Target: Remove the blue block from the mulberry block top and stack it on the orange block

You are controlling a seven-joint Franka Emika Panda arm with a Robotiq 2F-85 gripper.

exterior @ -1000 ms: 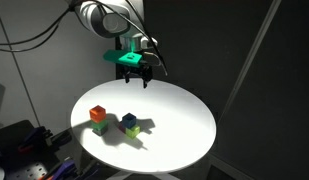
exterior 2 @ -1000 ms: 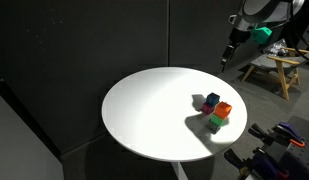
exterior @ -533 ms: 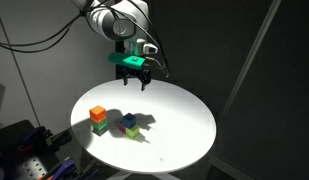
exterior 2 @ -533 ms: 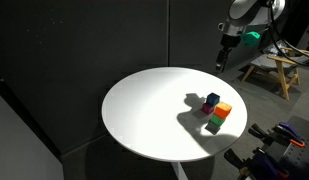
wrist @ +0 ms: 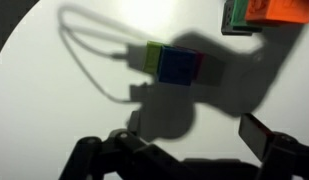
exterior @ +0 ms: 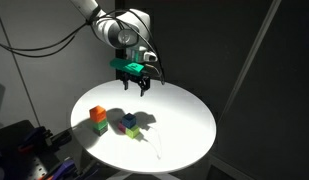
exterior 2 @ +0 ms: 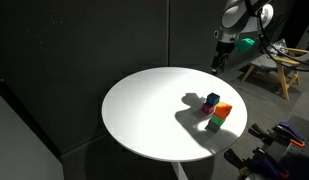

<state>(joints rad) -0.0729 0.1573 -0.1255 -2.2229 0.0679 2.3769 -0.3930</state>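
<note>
The blue block sits on top of other cubes; a thin strip of the mulberry block shows at its right edge and a yellow-green cube at its left. The blue block also shows in both exterior views. The orange block rests on a green cube beside that stack. My gripper hangs open and empty well above the table, back from the blocks.
The blocks stand on a round white table ringed by dark curtains. A wooden chair stands behind the table. The arm's shadow falls across the blocks.
My gripper has come lower and moved in over the table's edge toward the blocks. The blocks have not moved.
</note>
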